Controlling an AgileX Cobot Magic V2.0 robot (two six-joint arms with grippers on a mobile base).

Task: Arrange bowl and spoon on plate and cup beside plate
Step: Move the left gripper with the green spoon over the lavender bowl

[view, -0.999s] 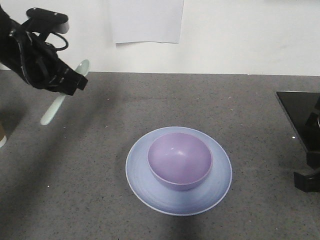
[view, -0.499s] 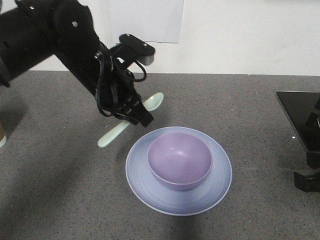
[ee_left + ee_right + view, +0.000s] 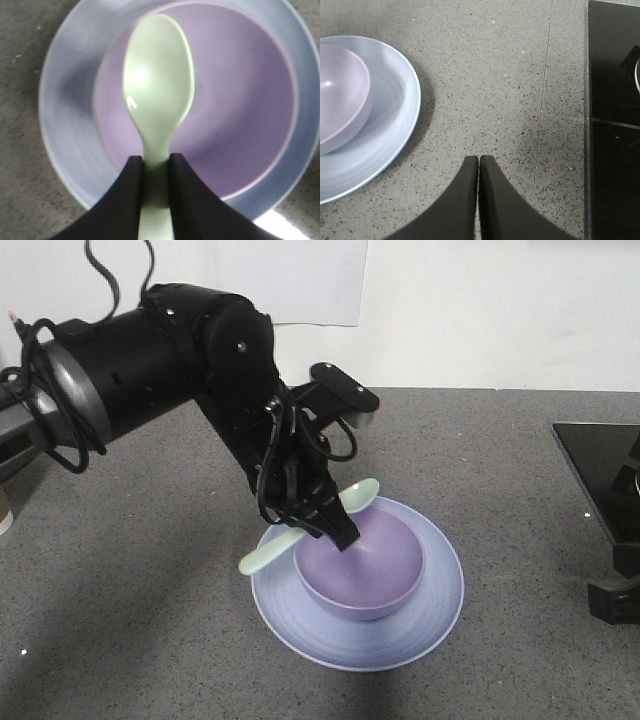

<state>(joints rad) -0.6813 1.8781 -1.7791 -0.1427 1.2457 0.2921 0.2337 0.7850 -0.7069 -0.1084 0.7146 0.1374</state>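
The lavender bowl [image 3: 378,565] sits in the middle of the pale blue plate [image 3: 437,612]. My left gripper [image 3: 325,523] is shut on the neck of the mint-green spoon [image 3: 358,494], held tilted over the bowl's left rim. In the left wrist view the spoon [image 3: 157,85] hangs with its head above the bowl [image 3: 240,110], the fingers [image 3: 131,185] pinching it on both sides over the plate [image 3: 65,100]. My right gripper [image 3: 479,159] is shut on nothing above bare table, right of the plate [image 3: 390,125] and bowl [image 3: 340,95]. Only a sliver of the cup [image 3: 4,510] shows at the far left edge.
A flat black panel [image 3: 595,460] lies on the table at the right edge, close to the right arm, and also fills the right side of the right wrist view [image 3: 615,120]. A white wall with a paper sheet [image 3: 290,280] stands behind the grey speckled table [image 3: 140,620].
My left arm has swung from the far left to the right and down, carrying the spoon to just above the bowl. The bowl, plate and right arm have not moved.
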